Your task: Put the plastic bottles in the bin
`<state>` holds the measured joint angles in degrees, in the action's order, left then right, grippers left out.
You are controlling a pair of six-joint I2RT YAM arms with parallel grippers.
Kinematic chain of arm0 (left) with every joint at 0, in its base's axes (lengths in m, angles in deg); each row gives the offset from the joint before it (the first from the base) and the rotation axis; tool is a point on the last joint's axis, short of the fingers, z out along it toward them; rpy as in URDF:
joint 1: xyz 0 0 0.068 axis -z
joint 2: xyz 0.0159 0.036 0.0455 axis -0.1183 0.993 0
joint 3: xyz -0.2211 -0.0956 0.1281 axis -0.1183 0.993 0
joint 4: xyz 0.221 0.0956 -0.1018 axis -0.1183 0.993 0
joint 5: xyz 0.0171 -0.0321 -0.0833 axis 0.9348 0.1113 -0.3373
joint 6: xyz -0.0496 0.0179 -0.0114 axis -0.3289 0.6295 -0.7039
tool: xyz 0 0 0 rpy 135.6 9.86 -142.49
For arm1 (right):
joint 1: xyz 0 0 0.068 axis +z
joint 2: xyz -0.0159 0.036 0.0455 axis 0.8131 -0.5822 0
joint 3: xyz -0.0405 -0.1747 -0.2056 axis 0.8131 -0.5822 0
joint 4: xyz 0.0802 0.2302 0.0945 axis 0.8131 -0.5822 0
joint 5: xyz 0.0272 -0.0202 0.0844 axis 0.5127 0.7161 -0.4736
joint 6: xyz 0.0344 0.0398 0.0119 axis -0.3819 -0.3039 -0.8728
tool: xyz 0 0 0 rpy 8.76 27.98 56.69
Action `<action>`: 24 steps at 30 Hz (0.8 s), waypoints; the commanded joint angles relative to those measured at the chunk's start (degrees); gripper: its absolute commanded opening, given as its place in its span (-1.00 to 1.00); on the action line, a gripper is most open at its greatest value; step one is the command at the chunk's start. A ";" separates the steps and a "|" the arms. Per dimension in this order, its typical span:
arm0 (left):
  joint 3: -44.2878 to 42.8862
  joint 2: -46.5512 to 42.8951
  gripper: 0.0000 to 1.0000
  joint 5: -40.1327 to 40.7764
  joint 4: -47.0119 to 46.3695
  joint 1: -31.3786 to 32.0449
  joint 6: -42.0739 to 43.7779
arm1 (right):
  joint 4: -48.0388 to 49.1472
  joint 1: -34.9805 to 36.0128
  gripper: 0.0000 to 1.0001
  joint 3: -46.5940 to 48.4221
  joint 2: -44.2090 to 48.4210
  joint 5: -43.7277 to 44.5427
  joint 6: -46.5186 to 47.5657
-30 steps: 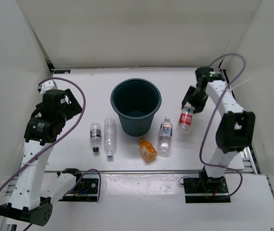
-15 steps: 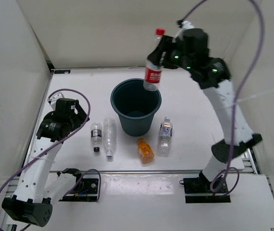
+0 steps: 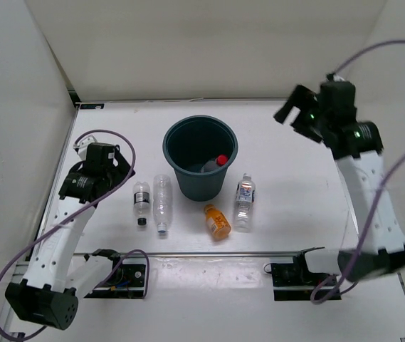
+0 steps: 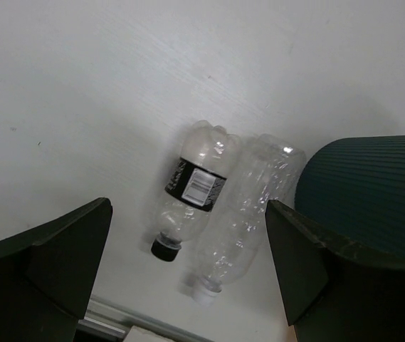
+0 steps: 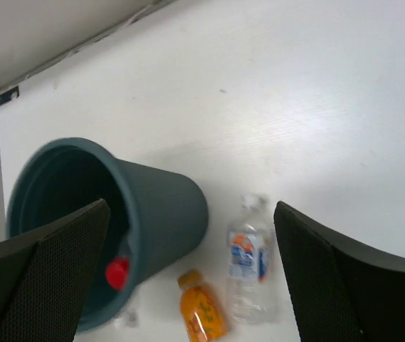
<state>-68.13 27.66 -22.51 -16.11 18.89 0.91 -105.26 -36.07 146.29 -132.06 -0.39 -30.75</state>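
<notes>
The dark grey-green bin stands mid-table. A clear bottle with a red cap lies inside it, the cap showing in the right wrist view. On the table lie a black-capped bottle and a plain clear bottle left of the bin, and an orange bottle and a blue-label bottle in front of it to the right. My left gripper hangs open above the black-capped bottle and plain bottle. My right gripper is open and empty, high to the bin's right.
White walls close in the table on the left, back and right. A metal rail runs along the near edge. In the right wrist view the bin, orange bottle and blue-label bottle sit below the open fingers.
My right gripper carried the red-capped bottle up over the bin, opened and let it fall in, then swung back to the right. The left arm shifted only slightly.
</notes>
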 commanded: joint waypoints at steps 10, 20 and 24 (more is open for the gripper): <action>4.05 -6.51 1.00 1.91 -6.37 -0.14 3.15 | 11.06 -6.48 0.95 -39.91 3.40 -25.56 0.36; 4.75 -6.50 1.00 0.85 -5.84 -0.14 4.21 | 15.47 -1.72 0.97 -39.83 -14.97 -23.64 3.53; 5.80 -7.55 1.00 1.39 -5.23 -0.67 4.21 | 15.47 -1.10 0.91 -39.83 -18.58 -24.16 2.83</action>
<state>-63.15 21.74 -21.59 -21.36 18.58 4.41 -90.57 -37.64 104.76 -149.37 -24.21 -28.79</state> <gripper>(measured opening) 1.000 0.961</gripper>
